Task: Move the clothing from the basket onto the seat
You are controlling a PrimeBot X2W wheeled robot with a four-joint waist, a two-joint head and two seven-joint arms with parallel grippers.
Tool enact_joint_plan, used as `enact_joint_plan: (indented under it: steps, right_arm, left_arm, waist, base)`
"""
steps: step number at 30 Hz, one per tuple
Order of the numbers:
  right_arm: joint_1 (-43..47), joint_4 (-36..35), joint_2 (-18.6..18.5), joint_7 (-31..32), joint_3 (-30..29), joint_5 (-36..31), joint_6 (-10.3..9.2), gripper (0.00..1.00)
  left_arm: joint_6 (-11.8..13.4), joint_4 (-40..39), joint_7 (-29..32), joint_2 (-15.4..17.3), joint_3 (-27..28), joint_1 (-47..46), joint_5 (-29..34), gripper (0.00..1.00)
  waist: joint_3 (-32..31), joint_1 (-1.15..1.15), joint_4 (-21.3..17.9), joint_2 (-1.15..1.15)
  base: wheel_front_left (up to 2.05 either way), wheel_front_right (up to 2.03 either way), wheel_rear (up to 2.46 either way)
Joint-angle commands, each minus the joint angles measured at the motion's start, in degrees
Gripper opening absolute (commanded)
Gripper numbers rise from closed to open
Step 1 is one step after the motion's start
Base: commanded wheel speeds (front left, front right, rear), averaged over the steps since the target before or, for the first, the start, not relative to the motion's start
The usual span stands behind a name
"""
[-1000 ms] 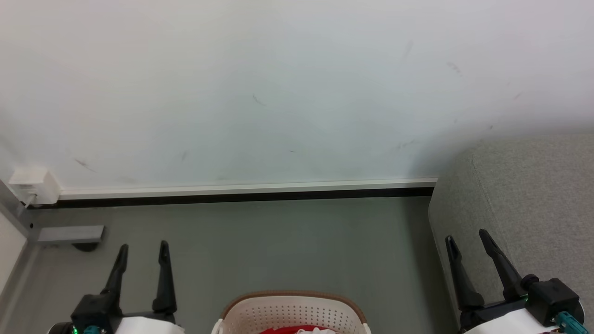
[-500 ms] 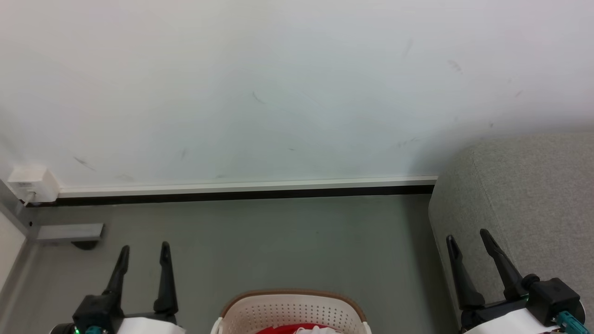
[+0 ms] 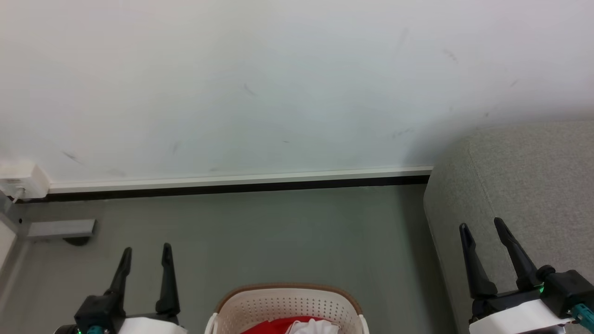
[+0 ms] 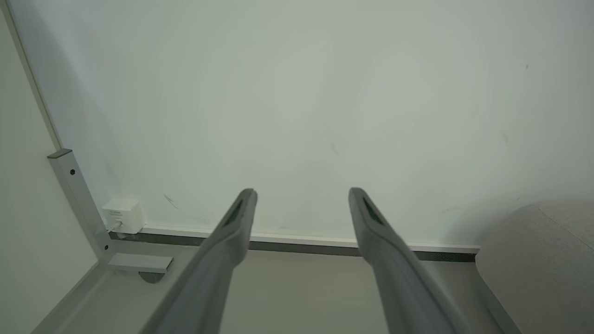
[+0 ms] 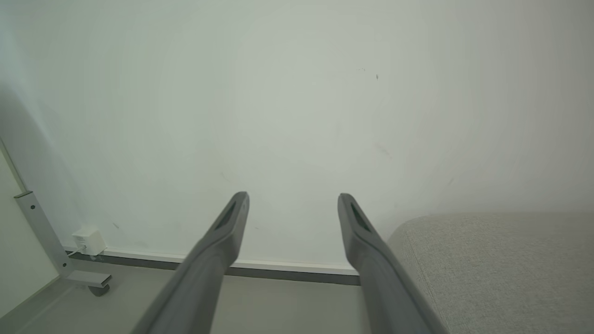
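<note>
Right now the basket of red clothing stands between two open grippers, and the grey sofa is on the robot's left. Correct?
Not quite. The head view shows the sofa on the robot's right, by the right gripper. The basket of clothing is indeed between it and the left gripper, both open.

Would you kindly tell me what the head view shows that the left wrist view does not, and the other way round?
Head view's own: the cream-white perforated plastic basket with a brown rim, the bright red fabric clothing inside it, and the right gripper, fingers apart. Left wrist view's own: the top end of the upright grey metal post. Shared: the left gripper with fingers apart, the small white wall box, the white baseboard, the grey floor and a corner of the light grey fabric sofa.
</note>
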Motion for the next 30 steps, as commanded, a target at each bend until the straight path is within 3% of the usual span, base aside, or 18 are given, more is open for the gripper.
enact_joint_plan:
  steps: [1, 18, 24, 30]
  right_arm:
    - [-0.6, -0.5, -0.7, -0.2, -0.3, 0.1, -0.14, 1.0]
    - [-7.5, -5.7, -0.5, -0.2, -2.4, 0.2, -0.14, 1.0]
    - [-10.0, -7.4, -0.1, -0.2, -2.4, 0.1, -0.14, 1.0]
    - [-12.2, -9.6, 0.7, -0.2, -2.9, -0.2, -0.14, 1.0]
  left_arm:
    - [0.3, 0.2, 0.0, 0.3, 0.0, -0.3, -0.9, 1.0]
    - [-1.3, 3.4, 0.0, 0.3, -1.6, -8.0, 0.7, 1.0]
    - [-3.1, 9.6, 0.0, 0.5, -1.7, -11.7, 1.2, 1.0]
    - [-5.9, 21.3, 0.0, 0.5, -2.1, -16.8, -1.0, 1.0]
  waist:
    - [0.8, 0.0, -0.4, 0.0]
    - [14.6, 0.0, -5.1, 0.0]
    - [19.6, 0.0, -6.8, 0.0]
    - [23.7, 0.0, -8.1, 0.0]
  base:
    - [0.0, 0.0, 0.0]
    - [0.0, 0.0, 0.0]
    - [0.0, 0.0, 0.0]
    - [0.0, 0.0, 0.0]
